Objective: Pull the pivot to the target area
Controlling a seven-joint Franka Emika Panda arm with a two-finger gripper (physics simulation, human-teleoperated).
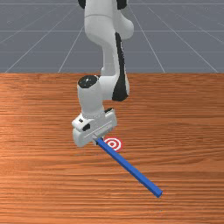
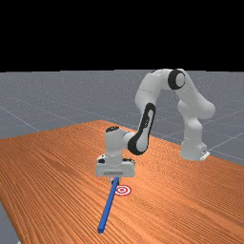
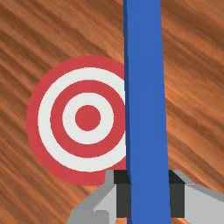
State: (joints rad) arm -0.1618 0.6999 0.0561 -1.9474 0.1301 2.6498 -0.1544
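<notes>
My gripper (image 1: 98,140) is at the upper-left end of a long blue bar (image 1: 131,169) in the front view. From there the bar slants toward the front view's lower right. Just beside the held end lies the red-and-white target (image 1: 112,143), partly covered by the bar. In the far view the gripper (image 2: 115,181) holds the bar's upper end, and the target (image 2: 122,190) lies right of the bar (image 2: 108,207). The wrist view has the gripper (image 3: 150,199) with dark pads against both sides of the bar (image 3: 146,100), which overlaps one edge of the target (image 3: 87,118).
The wooden table (image 1: 43,183) extends around the bar and target. In the far view the arm's base (image 2: 193,151) stands at the right, with the arm arching over the table from there. The bar's other end lies toward the front view's lower right.
</notes>
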